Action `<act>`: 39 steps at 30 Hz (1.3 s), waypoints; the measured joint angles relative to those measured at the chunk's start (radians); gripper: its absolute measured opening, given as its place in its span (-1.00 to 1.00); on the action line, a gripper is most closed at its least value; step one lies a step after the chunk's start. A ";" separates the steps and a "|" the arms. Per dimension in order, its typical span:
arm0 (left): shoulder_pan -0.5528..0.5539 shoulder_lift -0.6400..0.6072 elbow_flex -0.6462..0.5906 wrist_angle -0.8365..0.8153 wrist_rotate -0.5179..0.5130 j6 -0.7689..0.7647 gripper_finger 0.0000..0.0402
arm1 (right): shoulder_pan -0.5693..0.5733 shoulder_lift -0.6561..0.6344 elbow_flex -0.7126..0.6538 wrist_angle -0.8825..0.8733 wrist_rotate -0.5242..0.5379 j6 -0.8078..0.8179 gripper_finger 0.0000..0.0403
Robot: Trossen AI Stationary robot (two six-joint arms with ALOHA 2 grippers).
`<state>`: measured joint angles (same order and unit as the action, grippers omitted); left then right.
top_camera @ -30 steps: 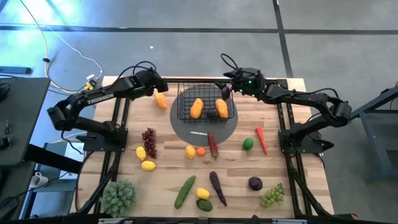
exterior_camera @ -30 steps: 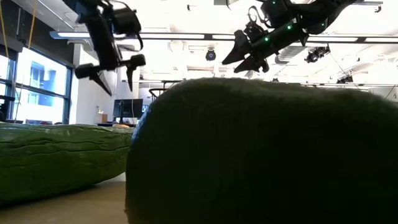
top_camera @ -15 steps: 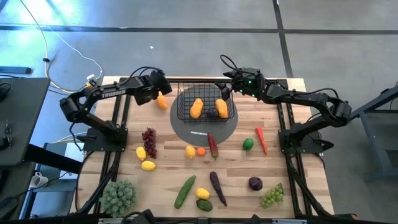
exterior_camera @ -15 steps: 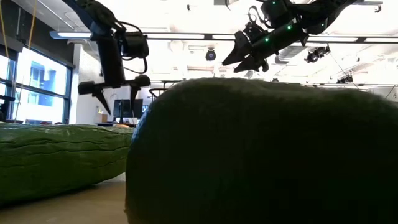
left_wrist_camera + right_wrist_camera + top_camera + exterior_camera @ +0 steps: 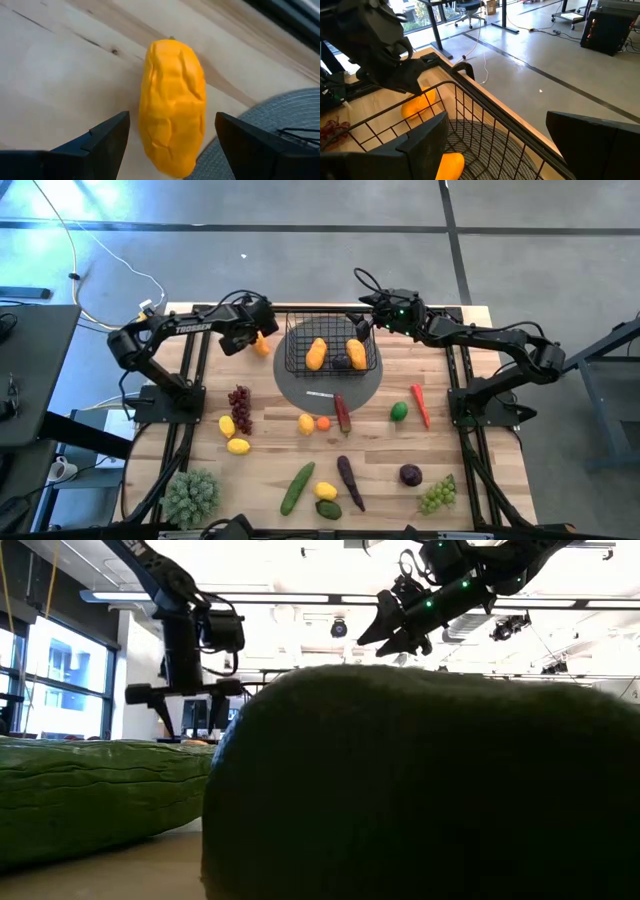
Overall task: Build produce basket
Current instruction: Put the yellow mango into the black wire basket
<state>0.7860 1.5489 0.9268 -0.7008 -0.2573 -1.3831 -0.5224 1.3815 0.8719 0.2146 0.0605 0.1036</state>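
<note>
An orange-yellow fruit [image 5: 172, 105] lies on the bare wood just left of the black wire basket [image 5: 290, 352]. My left gripper [image 5: 172, 145] is open and hangs over this fruit pointing down, with one finger on either side and a gap to each. In the high view, the left gripper [image 5: 257, 338] covers part of the fruit [image 5: 264, 347]. The basket stands on a flat grey disc [image 5: 300, 387] and holds two orange fruits [image 5: 316, 353] and a dark one. My right gripper [image 5: 363, 326] is open and empty above the basket's far right rim [image 5: 470, 97].
More produce lies nearer on the table: purple grapes [image 5: 240, 408], lemons [image 5: 238, 446], a red chili [image 5: 420, 402], a lime [image 5: 399, 411], a cucumber [image 5: 297, 488], an eggplant [image 5: 350, 482], a plum [image 5: 410, 474] and green grapes [image 5: 437, 494]. Green produce [image 5: 420, 780] fills most of the low view.
My left gripper has come down toward the orange-yellow fruit beside the basket. It has also tipped from slanting until its fingers point mostly down. It stays open. The fruit has not moved. My right arm has kept still.
</note>
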 joint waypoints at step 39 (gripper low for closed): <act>-0.003 0.130 0.000 0.053 0.044 0.273 -0.03 | 0.000 0.000 -0.001 0.000 0.000 0.000 0.57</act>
<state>0.7830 1.6785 0.9272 -0.6473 -0.2128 -1.1102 -0.5220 1.3819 0.8711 0.2146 0.0607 0.1036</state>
